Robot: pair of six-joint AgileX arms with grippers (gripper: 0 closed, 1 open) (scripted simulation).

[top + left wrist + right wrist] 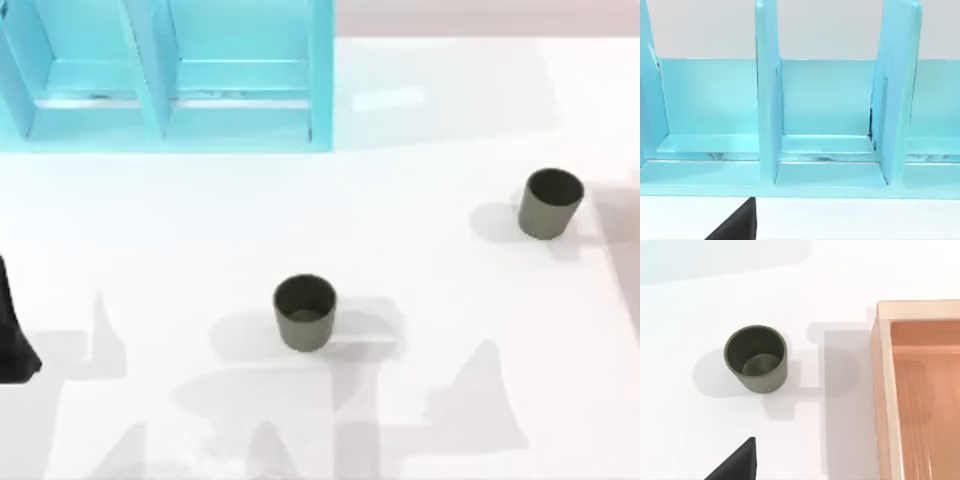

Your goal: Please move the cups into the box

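On the white table [420, 250] — two cups [304, 312] [549, 203] upright, well apart, untouched

No text, label, brand, number or sign can be read anywhere; the cups [304, 312], the blue rack [170, 80] and the white counter [420, 400] carry no markings.

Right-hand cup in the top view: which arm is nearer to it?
Right. Its wrist view looks down on that cup; the left arm sits at the far left edge of the table.
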